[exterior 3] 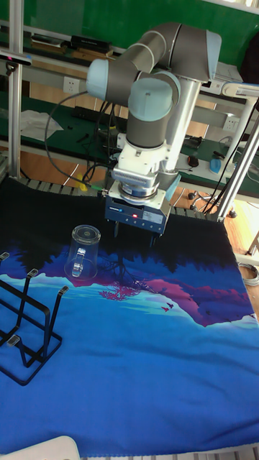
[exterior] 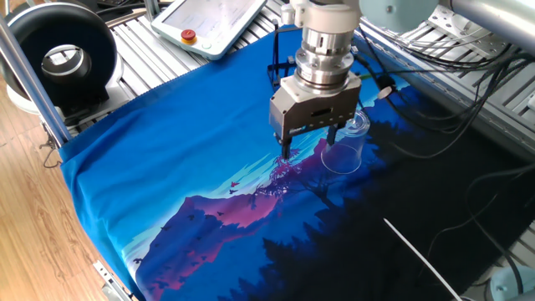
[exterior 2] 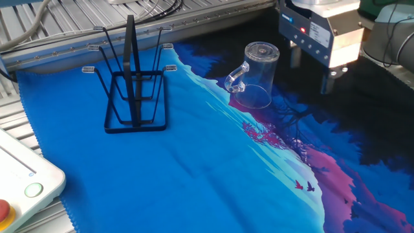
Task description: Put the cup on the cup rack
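The cup (exterior 2: 255,76) is a clear glass mug standing upside down on the printed cloth, its handle towards the cup rack. It also shows as the cup (exterior: 344,152) and the cup (exterior 3: 83,251). My gripper (exterior 2: 312,76) hangs just right of it, fingers pointing down, open and holding nothing. In the first fixed view my gripper (exterior: 309,145) is in front of the cup, and in the tall view my gripper (exterior 3: 134,237) is right of it. The cup rack (exterior 2: 132,84), black wire with thin upright pegs, stands at the far left of the cloth, also seen as the cup rack (exterior 3: 25,323).
A white pendant (exterior: 213,21) with a red button lies on the slatted table edge, near the rack as the pendant (exterior 2: 19,188). A black round device (exterior: 63,54) stands at the corner. Cables (exterior: 435,109) trail behind the arm. A thin white rod (exterior: 418,251) lies on the dark cloth.
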Robot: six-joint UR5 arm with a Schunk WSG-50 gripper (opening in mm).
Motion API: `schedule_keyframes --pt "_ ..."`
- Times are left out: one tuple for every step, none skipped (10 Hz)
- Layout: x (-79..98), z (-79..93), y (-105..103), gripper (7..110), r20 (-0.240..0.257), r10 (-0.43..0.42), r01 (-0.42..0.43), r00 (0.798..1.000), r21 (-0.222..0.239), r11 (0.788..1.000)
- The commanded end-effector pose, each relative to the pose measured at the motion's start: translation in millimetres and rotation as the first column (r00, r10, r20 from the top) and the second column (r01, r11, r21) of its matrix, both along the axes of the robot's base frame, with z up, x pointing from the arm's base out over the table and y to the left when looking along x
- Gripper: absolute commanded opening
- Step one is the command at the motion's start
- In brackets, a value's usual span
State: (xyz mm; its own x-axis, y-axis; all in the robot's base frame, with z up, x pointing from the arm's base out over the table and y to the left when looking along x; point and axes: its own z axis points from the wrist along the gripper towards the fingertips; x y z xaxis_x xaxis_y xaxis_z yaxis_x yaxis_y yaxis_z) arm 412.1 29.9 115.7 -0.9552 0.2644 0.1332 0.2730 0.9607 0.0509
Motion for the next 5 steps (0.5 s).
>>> schedule_keyframes --pt "14.3 3.2 -3.7 7 0.081 0.054 -0.054 0.995 -0.004 0.999" --pt "21.8 4.5 2.4 44 0.122 0.082 -0.085 0.989 0.023 0.996" --pt "17.5 7.8 -3.4 44 0.121 0.091 -0.091 0.989 -0.002 0.996" --pt "8.8 12.4 -6.5 66 0.109 0.099 -0.098 0.989 -0.019 0.995" --pt "5.4 16.2 1.6 66 0.11 0.1 -0.101 0.989 0.006 0.995"
